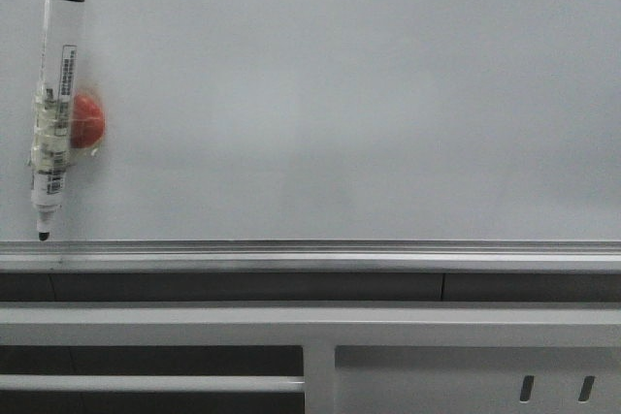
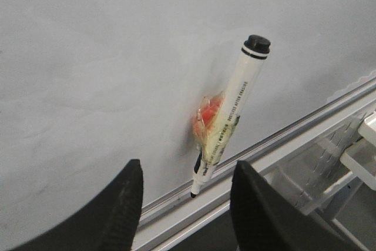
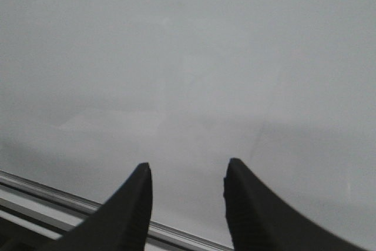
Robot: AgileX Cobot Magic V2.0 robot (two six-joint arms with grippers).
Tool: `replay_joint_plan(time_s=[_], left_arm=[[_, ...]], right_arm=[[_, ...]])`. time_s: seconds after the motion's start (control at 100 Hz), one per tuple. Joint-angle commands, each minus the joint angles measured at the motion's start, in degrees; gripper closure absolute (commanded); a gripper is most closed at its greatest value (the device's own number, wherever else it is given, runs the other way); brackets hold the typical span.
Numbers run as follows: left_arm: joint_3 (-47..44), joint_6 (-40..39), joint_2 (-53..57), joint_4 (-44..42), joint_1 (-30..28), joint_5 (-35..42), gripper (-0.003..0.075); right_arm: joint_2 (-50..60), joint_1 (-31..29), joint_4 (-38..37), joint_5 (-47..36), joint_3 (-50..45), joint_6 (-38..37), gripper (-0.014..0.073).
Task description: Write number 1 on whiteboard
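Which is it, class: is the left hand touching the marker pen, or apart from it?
Apart. The left wrist view shows the left hand open, with bare whiteboard between its fingers and the marker pen.

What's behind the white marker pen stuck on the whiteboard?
A red round magnet sits behind the white marker pen, bound to it with clear tape, holding it on the pale glossy whiteboard. The magnet's contact face is hidden.

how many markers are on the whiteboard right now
1. The marker hangs near the left edge of the whiteboard, taped to a red magnet, tip down just above the rail.
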State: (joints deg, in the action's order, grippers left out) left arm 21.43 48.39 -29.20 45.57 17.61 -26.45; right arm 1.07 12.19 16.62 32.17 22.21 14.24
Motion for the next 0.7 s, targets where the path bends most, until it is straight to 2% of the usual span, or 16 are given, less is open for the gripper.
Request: replay_joint_plan(time_s=[0.0,0.22,0.51,0.69], left_arm=[[2.1,2.4,-2.8,2.3,1.2,3.4,0.0394],[2.1,7.0,-10.7,2.3,6.1,8.6,0.0394],[2.1,7.8,-23.0,2.6,15.6,23.8,0.0393],[2.1,7.8,-29.6,9.5,21.2,36.5,0.0393]], right_arm=[[-1.4,-0.2,0.5,-4.3,2.0,0.7,0.0324],[-5.1,-0.2,0.5,-7.2,2.0,0.7,0.0324],[-7.8,-0.2,0.5,-11.8,2.0,0.7,0.0324],[-7.8,-0.2,0.5,-12.1,2.0,0.7,0.0324]])
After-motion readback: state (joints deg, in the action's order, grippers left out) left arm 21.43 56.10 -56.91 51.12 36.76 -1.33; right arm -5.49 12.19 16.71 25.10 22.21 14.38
